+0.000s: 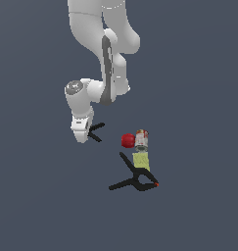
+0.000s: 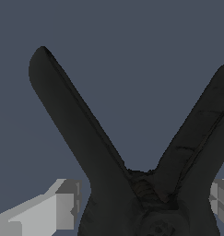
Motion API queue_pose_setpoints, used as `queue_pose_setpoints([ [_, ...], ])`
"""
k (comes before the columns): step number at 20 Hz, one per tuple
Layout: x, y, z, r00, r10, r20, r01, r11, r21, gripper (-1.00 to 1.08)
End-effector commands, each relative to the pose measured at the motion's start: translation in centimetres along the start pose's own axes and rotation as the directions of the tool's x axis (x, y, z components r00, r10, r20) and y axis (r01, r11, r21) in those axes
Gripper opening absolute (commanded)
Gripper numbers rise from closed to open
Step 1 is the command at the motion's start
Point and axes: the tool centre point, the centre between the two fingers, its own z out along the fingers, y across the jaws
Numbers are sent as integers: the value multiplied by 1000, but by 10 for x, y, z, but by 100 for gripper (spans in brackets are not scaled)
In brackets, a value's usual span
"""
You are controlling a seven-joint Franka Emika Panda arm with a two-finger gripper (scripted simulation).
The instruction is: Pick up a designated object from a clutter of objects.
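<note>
Small black clamp (image 2: 136, 184) is right in my face on the wrist view: two thin handles splayed in a V, pivot down between my fingers (image 2: 62, 209). My gripper (image 2: 145, 207) has one grey fingertip on each side of the clamp's body, jaws only as wide as that body. Can't honestly tell if the pads are squeezing it or just sitting beside it.

From the exterior view, my gripper (image 1: 83, 131) hides most of the clamp, with just its handles (image 1: 96, 131) poking out toward the exterior view's right. The rest of the pile sits well apart: red ball (image 1: 128, 140) touching the jar (image 1: 141, 149), and the bigger orange-tipped clamp (image 1: 137, 179) right below them.
</note>
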Motion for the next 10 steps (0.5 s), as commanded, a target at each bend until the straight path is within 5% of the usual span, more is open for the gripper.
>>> queue_pose_setpoints([
  [1,-3,1,-13,1000,0,1,0,1000,-2,-100],
  [10,-18,2,-81,1000,-2,-1,2,1000,-2,-100],
])
